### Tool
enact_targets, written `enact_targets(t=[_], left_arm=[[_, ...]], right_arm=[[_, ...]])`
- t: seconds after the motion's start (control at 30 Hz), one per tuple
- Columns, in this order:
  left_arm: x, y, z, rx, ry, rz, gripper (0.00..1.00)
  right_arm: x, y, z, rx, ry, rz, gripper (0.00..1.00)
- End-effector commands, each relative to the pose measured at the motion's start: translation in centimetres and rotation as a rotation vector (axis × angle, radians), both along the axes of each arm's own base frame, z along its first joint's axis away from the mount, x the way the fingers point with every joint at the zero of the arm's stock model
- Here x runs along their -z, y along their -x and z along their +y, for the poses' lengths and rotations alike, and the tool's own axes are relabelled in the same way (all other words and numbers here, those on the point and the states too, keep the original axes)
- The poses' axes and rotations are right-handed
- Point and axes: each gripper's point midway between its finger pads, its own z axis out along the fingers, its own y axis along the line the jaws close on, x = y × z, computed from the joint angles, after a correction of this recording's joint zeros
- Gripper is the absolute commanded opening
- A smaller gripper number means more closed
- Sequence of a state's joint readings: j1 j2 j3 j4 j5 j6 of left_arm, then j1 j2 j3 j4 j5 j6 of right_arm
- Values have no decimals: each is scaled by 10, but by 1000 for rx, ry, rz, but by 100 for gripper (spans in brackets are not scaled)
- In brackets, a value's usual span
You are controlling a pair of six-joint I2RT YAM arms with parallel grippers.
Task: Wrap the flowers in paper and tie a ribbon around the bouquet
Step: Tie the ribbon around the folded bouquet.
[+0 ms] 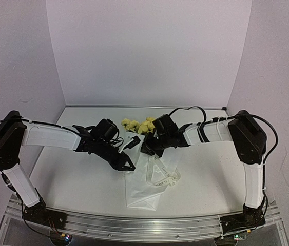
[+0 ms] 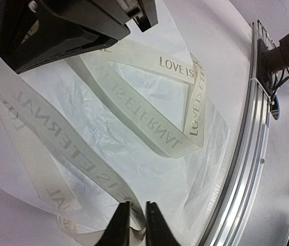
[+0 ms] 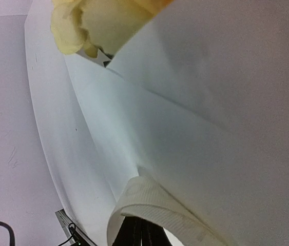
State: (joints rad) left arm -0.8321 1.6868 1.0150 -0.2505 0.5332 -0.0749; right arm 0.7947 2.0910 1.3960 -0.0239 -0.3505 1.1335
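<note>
The flowers [image 1: 136, 124] are pale yellow blooms poking out of the far end of the white paper [image 1: 143, 187], which lies rolled around them as a cone pointing toward me. The cream ribbon [image 1: 163, 177], printed "LOVE IS ETERNAL", loops loosely over the paper's middle. My left gripper [image 1: 129, 166] hovers at the cone's left side. In the left wrist view its jaws [image 2: 136, 218] stand a narrow gap apart with the ribbon [image 2: 175, 66] running between them over the paper [image 2: 149, 174]. My right gripper [image 1: 147, 148] is shut on a ribbon [image 3: 154, 200] fold beside the paper [image 3: 211, 102], below a bloom [image 3: 98, 20].
The white table [image 1: 72, 179] is walled by pale panels behind and at both sides. A metal rail [image 2: 242, 169] runs along the near edge, close to the cone's tip. The right arm's black body [image 2: 67, 25] hangs just above the ribbon, close to my left gripper.
</note>
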Motion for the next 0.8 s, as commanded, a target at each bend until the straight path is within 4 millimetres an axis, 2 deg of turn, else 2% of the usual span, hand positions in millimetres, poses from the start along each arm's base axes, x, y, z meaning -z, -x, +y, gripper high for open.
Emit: enact_targets(t=[0.0, 0.17, 0.4, 0.63, 0.77], left_arm=[[-5, -2, -12, 45, 25, 16, 21], [-8, -5, -14, 37, 38, 1, 36], [-30, -14, -13, -9, 84, -71, 38], [-35, -22, -5, -71, 78, -112, 37], [-30, -41, 11, -185, 21, -176, 36]], right_arm=[[-15, 4, 14, -48, -69, -15, 0], [-19, 14, 11, -87, -77, -12, 1], [-22, 25, -1, -105, -57, -19, 4], [-33, 29, -2, -123, -64, -41, 9], [-36, 29, -1, -129, -69, -47, 15]])
